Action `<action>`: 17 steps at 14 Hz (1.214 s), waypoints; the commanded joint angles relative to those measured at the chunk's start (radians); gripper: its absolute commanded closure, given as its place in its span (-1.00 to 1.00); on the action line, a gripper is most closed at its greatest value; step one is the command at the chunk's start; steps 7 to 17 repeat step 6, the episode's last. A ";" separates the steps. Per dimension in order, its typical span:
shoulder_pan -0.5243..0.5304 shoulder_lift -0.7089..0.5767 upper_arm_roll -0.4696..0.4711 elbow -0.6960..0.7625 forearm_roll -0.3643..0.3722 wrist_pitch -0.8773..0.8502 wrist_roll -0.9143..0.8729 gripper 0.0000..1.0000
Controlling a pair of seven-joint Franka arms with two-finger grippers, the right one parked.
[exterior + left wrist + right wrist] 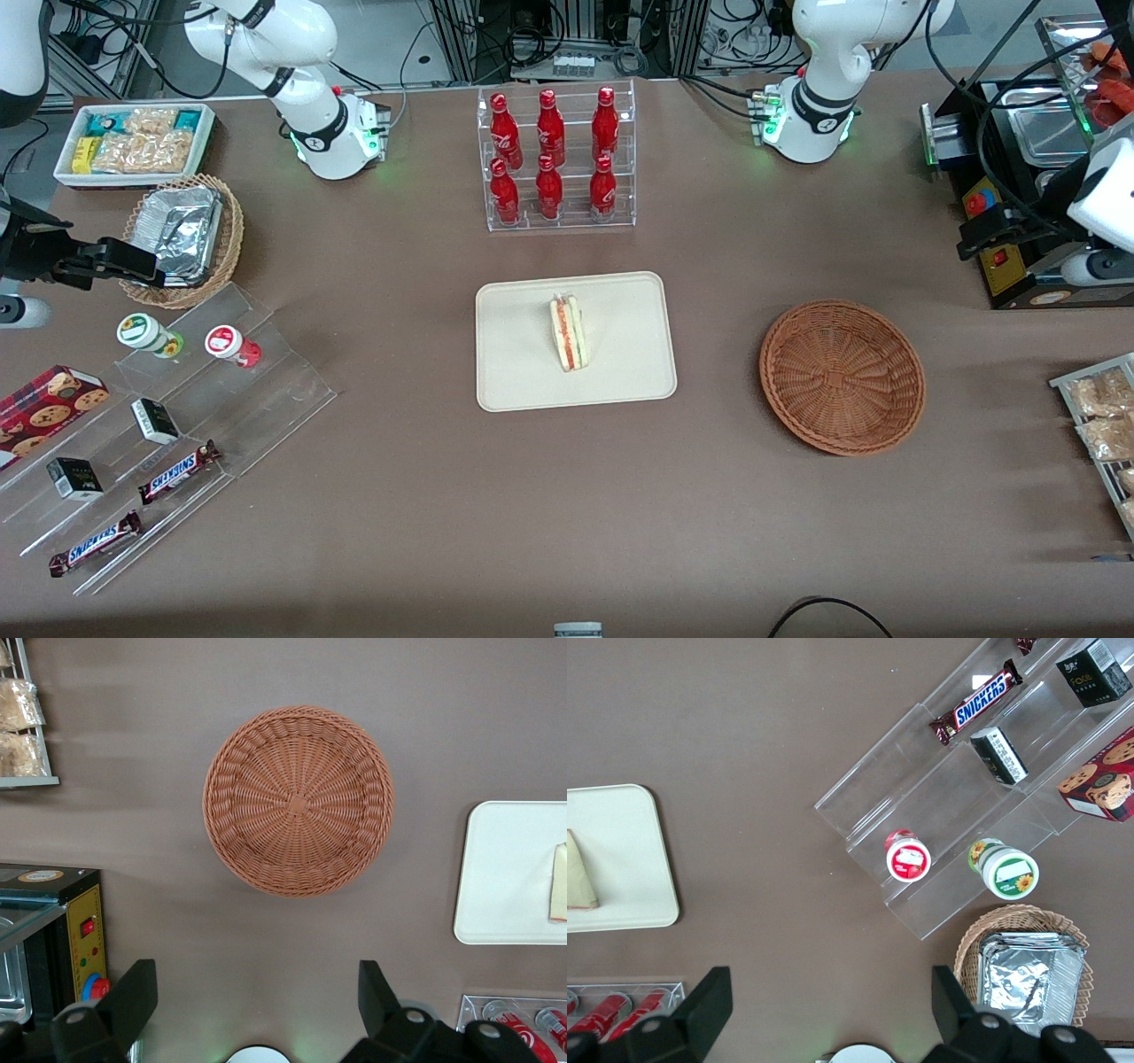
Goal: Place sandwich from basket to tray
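Sandwich: the small triangular wedge of pale bread with orange-red and green filling layers [567, 333] is lying on its side near the middle of the tray, nothing touching it

Tray: the flat cream-beige rectangular tray with rounded corners [523, 372] is sitting mid-table, nearer the front camera than the bottle rack and well apart from the basket

Basket: the round reddish-brown woven wicker bowl [842, 376] is resting on the brown table [620, 514] toward the working arm's end, holding nothing

Gripper: the left arm's black two-finger gripper [257, 997] is hanging high over bare table beside the basket, its fingers [133, 997] standing wide apart and gripping nothing

Between tray and basket: only a bare strip of table is showing, nothing is standing in the way

Bottle rack: a clear acrylic tiered stand with six red soda bottles [555, 159] is standing farther from the front camera than the tray

Working arm's end: a black appliance with red buttons [1019, 204] and a wire rack of bagged pale snacks [1103, 416] are sitting near the table edge

Parked arm's end: a clear stepped display with chocolate bars, small boxes and two lidded cups [177, 425], a tan wicker basket holding a foil container [186, 235] and a white box of snack packets [133, 142] are crowding that end
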 commanded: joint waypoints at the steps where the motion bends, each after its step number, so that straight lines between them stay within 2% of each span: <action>1: -0.011 -0.017 0.016 -0.006 -0.016 0.024 0.023 -1.00; 17: -0.008 0.003 0.016 0.020 -0.005 0.026 0.021 -1.00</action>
